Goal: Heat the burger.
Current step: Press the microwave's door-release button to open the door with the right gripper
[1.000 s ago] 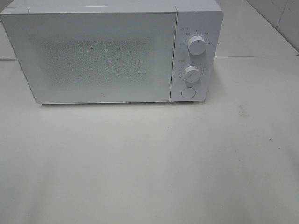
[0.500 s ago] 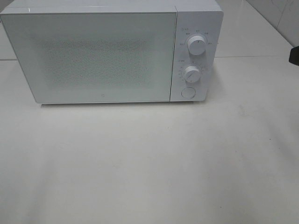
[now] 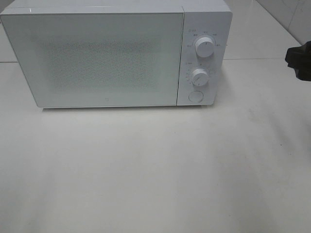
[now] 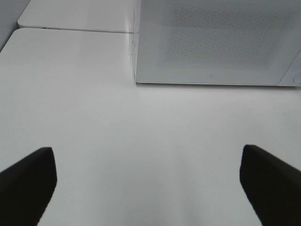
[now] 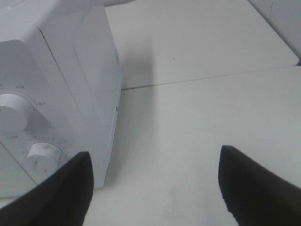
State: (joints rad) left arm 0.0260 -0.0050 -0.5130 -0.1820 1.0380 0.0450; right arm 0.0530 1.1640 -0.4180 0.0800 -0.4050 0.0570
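The burger is out of view in every frame. A white microwave (image 3: 107, 58) stands at the back of the table with its door shut. My left gripper (image 4: 146, 155) is open over bare table in front of the microwave (image 4: 211, 42), with nothing between its fingers. My right gripper (image 5: 155, 155) is open too and empty, to the right of the microwave's control panel (image 5: 28, 127). In the exterior high view only a dark part of the right arm (image 3: 299, 60) shows at the right edge.
The control panel carries two round knobs, an upper knob (image 3: 205, 47) and a lower knob (image 3: 199, 76), with a round button (image 3: 195, 96) below them. White tabletop (image 3: 155, 170) spreads in front. A seam (image 3: 262, 59) runs across the table behind the right arm.
The right arm has come into the exterior high view from the right edge and moved leftward. The microwave has not moved.
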